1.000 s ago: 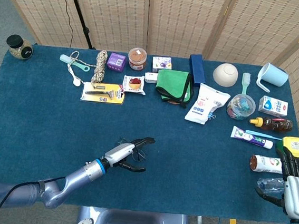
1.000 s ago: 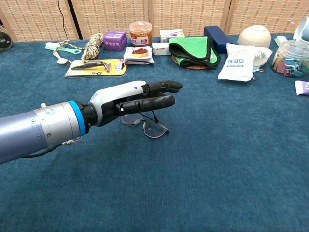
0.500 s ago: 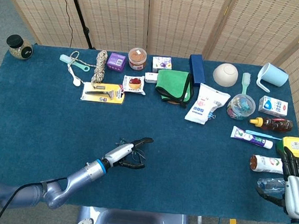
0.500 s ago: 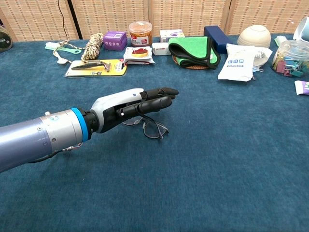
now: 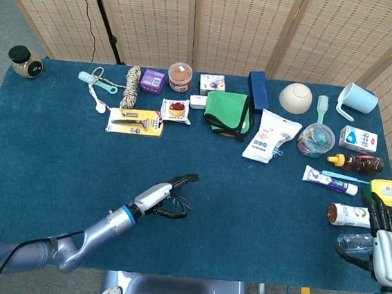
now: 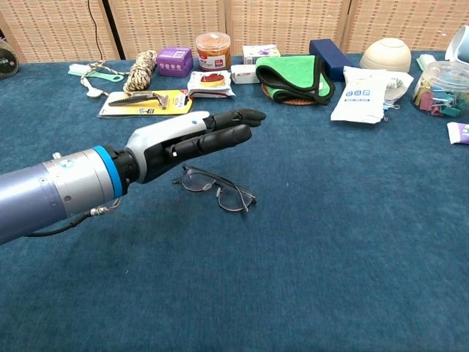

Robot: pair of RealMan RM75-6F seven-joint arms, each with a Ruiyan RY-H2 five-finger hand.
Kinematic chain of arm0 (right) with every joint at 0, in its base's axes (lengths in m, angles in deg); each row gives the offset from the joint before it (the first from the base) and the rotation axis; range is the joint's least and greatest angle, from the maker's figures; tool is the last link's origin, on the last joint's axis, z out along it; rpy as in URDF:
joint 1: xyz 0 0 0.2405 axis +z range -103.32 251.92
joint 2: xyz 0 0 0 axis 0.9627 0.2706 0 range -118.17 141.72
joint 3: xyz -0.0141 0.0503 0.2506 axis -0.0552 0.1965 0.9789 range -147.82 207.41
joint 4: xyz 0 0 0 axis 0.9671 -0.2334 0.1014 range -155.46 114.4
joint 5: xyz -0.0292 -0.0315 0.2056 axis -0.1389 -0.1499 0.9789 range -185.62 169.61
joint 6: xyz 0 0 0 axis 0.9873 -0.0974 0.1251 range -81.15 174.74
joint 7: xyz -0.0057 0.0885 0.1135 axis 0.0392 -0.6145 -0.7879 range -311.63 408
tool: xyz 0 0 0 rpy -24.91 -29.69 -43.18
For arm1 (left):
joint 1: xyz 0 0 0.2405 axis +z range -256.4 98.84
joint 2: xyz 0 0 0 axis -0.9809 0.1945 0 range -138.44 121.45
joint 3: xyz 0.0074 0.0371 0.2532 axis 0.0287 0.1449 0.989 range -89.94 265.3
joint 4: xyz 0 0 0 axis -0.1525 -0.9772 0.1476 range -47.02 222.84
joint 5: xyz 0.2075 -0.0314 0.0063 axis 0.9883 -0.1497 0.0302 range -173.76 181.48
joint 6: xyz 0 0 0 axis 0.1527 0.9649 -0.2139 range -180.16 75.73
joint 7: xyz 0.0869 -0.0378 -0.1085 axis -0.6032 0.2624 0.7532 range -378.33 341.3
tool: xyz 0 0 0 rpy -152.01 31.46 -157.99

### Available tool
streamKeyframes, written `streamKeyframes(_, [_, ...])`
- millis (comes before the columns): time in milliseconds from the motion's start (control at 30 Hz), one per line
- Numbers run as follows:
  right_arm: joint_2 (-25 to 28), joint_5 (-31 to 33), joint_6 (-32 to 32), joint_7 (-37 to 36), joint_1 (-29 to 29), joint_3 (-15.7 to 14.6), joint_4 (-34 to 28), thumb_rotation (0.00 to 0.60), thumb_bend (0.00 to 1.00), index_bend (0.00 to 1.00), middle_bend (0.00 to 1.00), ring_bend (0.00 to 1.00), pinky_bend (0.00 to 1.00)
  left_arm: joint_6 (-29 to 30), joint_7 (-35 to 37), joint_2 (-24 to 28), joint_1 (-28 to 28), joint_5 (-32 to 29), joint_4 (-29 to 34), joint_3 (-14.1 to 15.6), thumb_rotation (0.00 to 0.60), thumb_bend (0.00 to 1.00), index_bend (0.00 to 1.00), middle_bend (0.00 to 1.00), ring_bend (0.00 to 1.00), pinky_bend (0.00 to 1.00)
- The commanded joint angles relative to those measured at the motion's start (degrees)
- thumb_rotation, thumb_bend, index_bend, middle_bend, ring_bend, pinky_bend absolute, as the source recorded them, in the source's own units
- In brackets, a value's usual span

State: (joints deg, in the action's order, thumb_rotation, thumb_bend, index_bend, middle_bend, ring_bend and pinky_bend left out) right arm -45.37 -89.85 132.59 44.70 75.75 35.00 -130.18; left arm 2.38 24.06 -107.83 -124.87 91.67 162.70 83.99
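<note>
Here the left robot hand hovers over the surface, fingers stretched out flat and apart, holding nothing. Just beneath and slightly nearer the front edge lie the eyeglasses, folded shut on the blue cloth, not touched by the fingers. In the head view the same left robot hand sits near the front edge, left of the middle, with the eyeglasses partly hidden beside its fingertips.

The right robot hand hovers at the front right corner, its fingers held open in the air above the table; it does not grip the clear plastic bottle. Just beyond it lie a brown-capped bottle and a yellow tape measure.

Along the far edge stand a razor on a yellow card, a coil of rope, a purple box, a red-lidded jar, a green cloth, a white pouch and an upturned bowl, all well apart from the left robot hand.
</note>
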Motion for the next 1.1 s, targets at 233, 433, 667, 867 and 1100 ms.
streamKeyframes(233, [0.07,0.69,-1.78,-0.62,0.79,0.04,0.81,0.600,0.00,0.03,0.00,0.00,0.00,5.31,-22.05,15.62,5.09,-2.07,13.32,0.57,0.138,0.02,0.00,0.00,0.00,0.00])
streamKeyframes(433, [0.00,1.63,-3.27,-0.76,1.41,0.09,1.94,0.600,0.00,0.03,0.00,0.00,0.00,5.82,-35.03,27.27,8.92,-8.10,23.73,2.37,0.151,0.02,0.00,0.00,0.00,0.00])
streamKeyframes(667, [-0.26,2.46,-4.00,0.56,1.93,0.27,3.06,0.600,0.00,0.05,0.00,0.00,0.00,9.34,-43.26,37.46,13.90,-12.14,30.84,4.99,0.160,0.02,0.00,0.00,0.00,0.00])
streamKeyframes(867, [-1.33,2.96,-3.88,3.98,2.51,0.63,4.15,0.600,0.00,0.06,0.00,0.00,0.00,14.92,-48.25,43.61,19.00,-11.50,34.57,7.64,0.175,0.03,0.00,0.00,0.00,0.00])
streamKeyframes(1100, [-2.83,3.12,-2.53,7.65,2.63,1.04,5.14,0.600,0.00,0.06,0.00,0.00,0.00,22.25,-50.35,46.40,25.08,-9.30,36.22,9.31,0.191,0.03,0.00,0.00,0.00,0.00])
